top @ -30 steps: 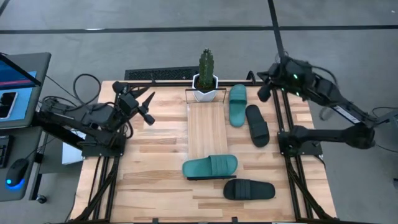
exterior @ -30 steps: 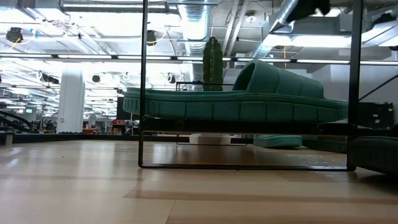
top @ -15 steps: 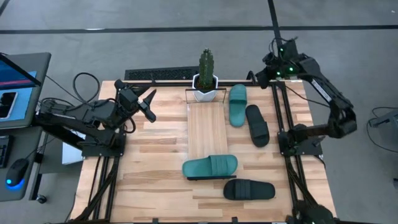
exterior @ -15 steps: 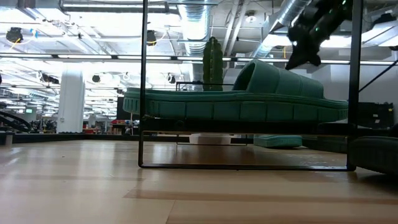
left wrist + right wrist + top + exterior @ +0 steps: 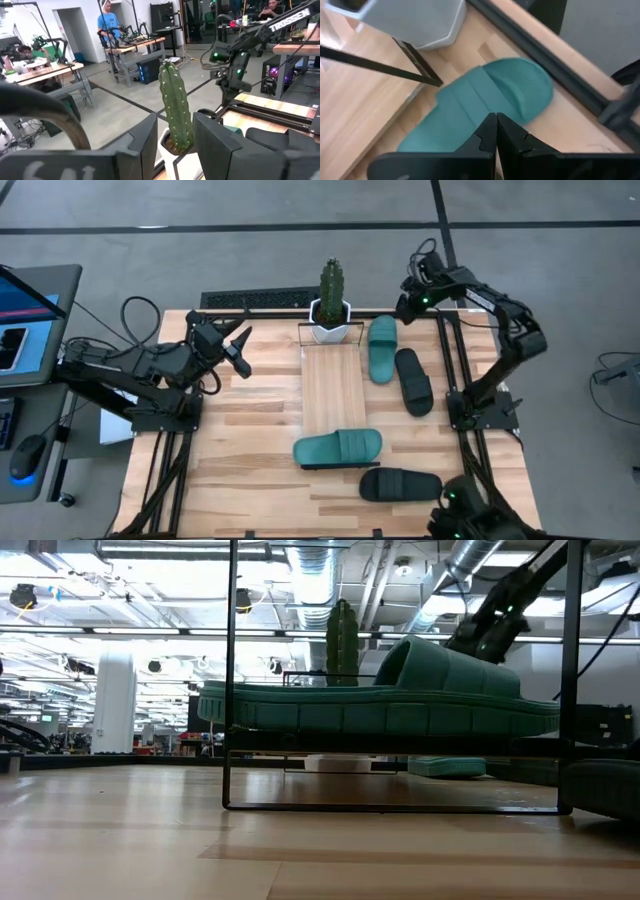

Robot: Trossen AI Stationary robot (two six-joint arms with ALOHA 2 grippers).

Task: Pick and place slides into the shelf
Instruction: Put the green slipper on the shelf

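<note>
A teal slide [image 5: 381, 348] and a black slide [image 5: 413, 381] lie soles down on the table's far right. Another teal slide [image 5: 338, 448] lies across the near end of the shelf [image 5: 333, 380], sole on the plank; it also shows in the low view [image 5: 380, 700]. A second black slide [image 5: 400, 484] lies on the table by the near edge. My right gripper [image 5: 407, 306] is shut and empty, above the far teal slide's far end [image 5: 520, 92]. My left gripper [image 5: 241, 352] is open and empty over the table's left, pointing at the cactus.
A cactus in a white pot [image 5: 331, 308] stands at the shelf's far end. The shelf's black wire frame [image 5: 232, 680] rises at its near end. A laptop [image 5: 25, 320] sits off the table's left. Black rails run along both table sides.
My right gripper has moved a little to the left, and has come down toward the far teal slide. The slides have kept still.
</note>
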